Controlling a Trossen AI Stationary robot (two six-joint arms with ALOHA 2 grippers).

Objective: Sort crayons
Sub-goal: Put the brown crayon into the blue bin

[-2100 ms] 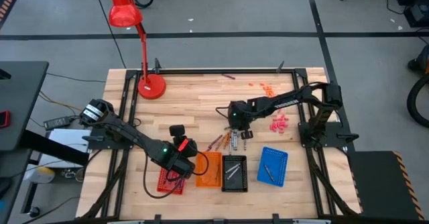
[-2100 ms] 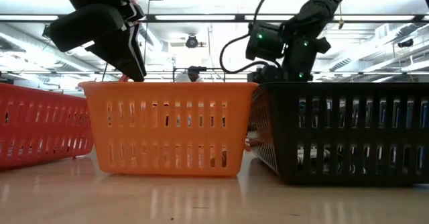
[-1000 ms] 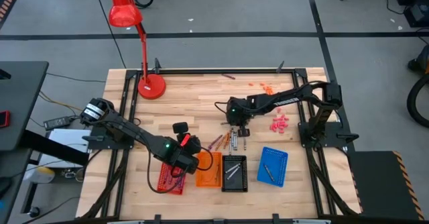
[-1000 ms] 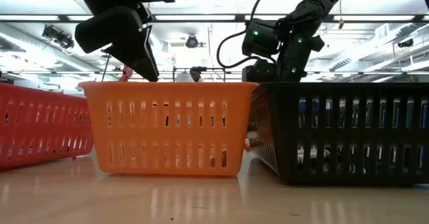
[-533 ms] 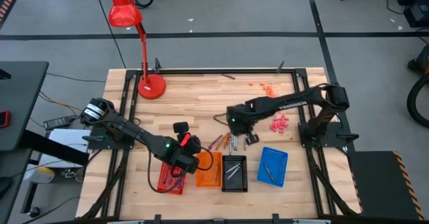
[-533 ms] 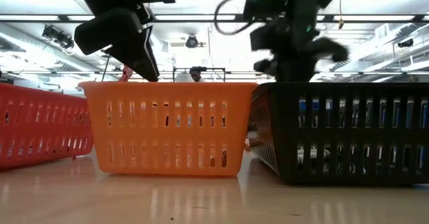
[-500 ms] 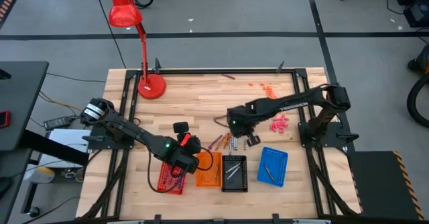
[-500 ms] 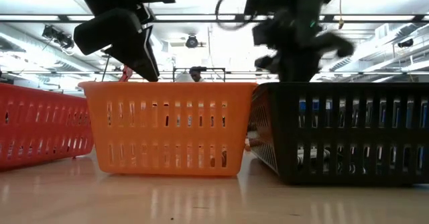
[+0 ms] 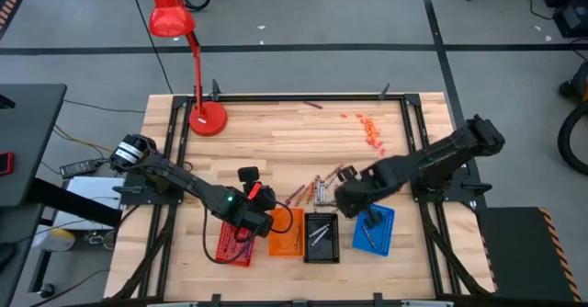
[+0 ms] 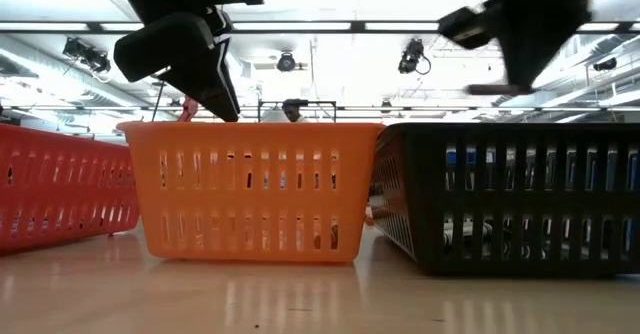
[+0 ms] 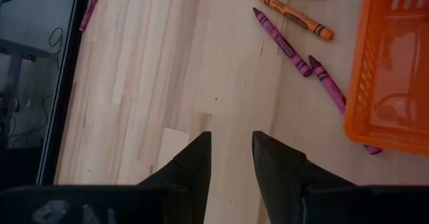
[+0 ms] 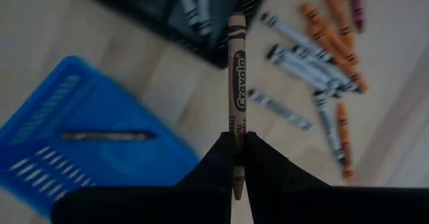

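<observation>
Loose crayons (image 9: 317,192) in purple, orange and grey-white lie on the table beyond four mesh trays: red (image 9: 228,245), orange (image 9: 287,233), black (image 9: 321,238) and blue (image 9: 378,233). My right gripper (image 9: 366,217) hangs over the blue tray's far edge, beside the black tray, shut on a brown crayon (image 12: 236,83). The blue tray (image 12: 80,137) holds one crayon (image 12: 107,136), and grey ones lie in the black tray (image 12: 191,3). My left gripper (image 11: 231,153) stands open above bare table, just beyond the orange tray (image 11: 392,63), with purple crayons (image 11: 281,41) nearby. My right gripper pinches the brown crayon near one end (image 12: 236,140) between its two fingers. The fingers come from above, pointing steeply down, and stand across the crayon, whose long free part sticks out sideways from the fingertips. The crayon is lifted clear of table and trays.
A red desk lamp (image 9: 204,114) stands at the far left of the table. Small orange-pink bits (image 9: 369,128) lie at the far right. In the low view the orange tray (image 10: 250,189) and black tray (image 10: 520,194) stand close in front.
My right gripper has risen from the crayon pile and swung toward the table's near right, over the blue tray's far edge, rolling a little, with the brown crayon carried clear of the table.
</observation>
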